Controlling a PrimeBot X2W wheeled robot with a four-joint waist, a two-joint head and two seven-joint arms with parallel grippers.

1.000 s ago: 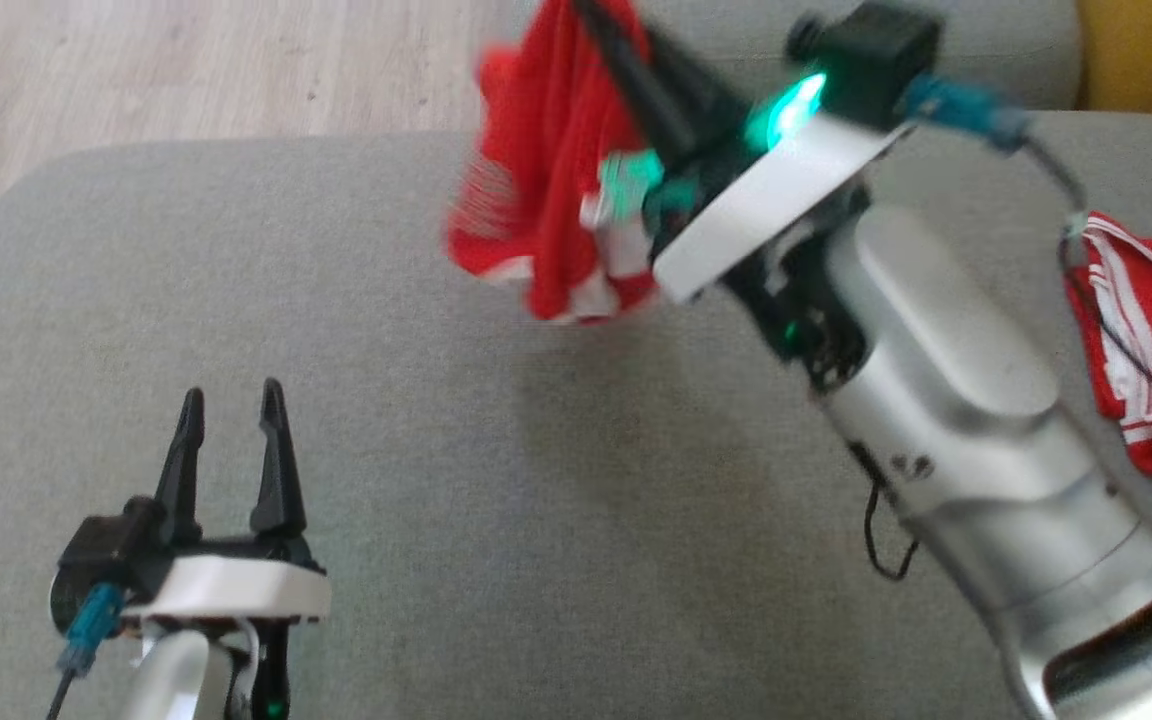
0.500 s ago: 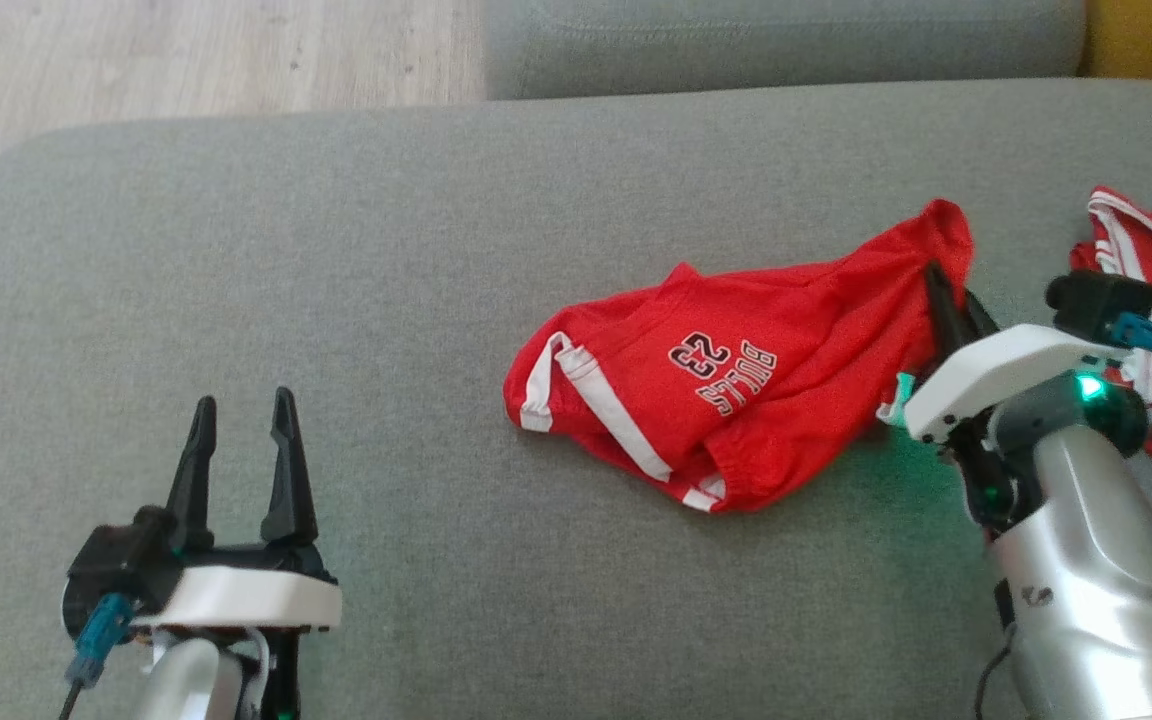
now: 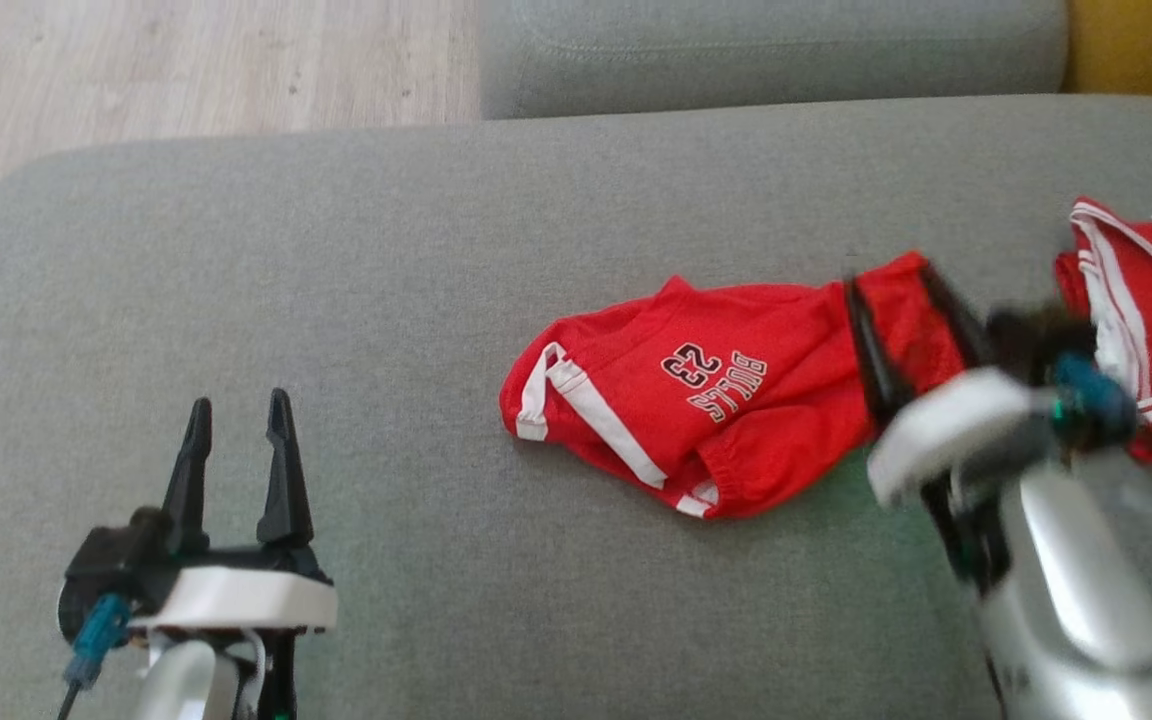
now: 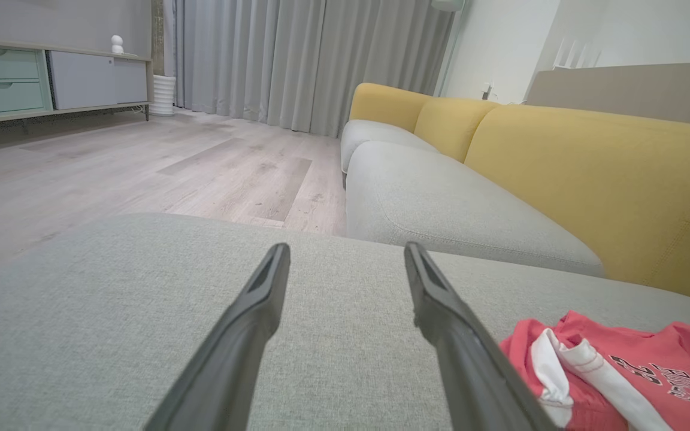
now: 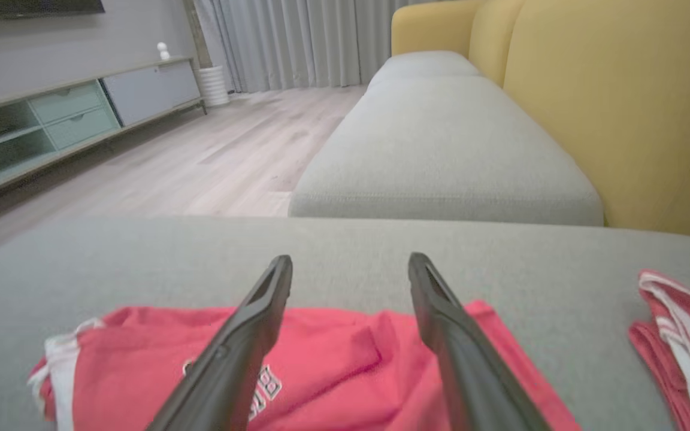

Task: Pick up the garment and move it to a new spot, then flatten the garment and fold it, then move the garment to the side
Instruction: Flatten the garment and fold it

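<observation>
The garment, red shorts (image 3: 706, 395) with white trim and "BULLS 23" print, lies crumpled on the grey sofa cushion (image 3: 386, 250) right of centre. The shorts (image 5: 333, 365) spread below my right fingers in the right wrist view and show at the lower right as the shorts (image 4: 626, 371) in the left wrist view. My right gripper (image 3: 886, 285) is open just above the garment's right end, holding nothing, and looks blurred. At the lower left my left gripper (image 3: 236, 415) is open and empty above bare cushion, well left of the shorts.
A second red garment with white stripes (image 3: 1146, 320) lies at the cushion's right edge, beside my right arm. Another grey cushion (image 3: 766, 45) lies beyond. A yellow backrest (image 5: 620, 108) runs along the right. Wooden floor (image 3: 186, 60) lies beyond the cushion's far left edge.
A second ago my right gripper held the shorts bunched in the air. It brought them down onto the cushion, and its fingers now stand open off the cloth. The left gripper stayed still.
</observation>
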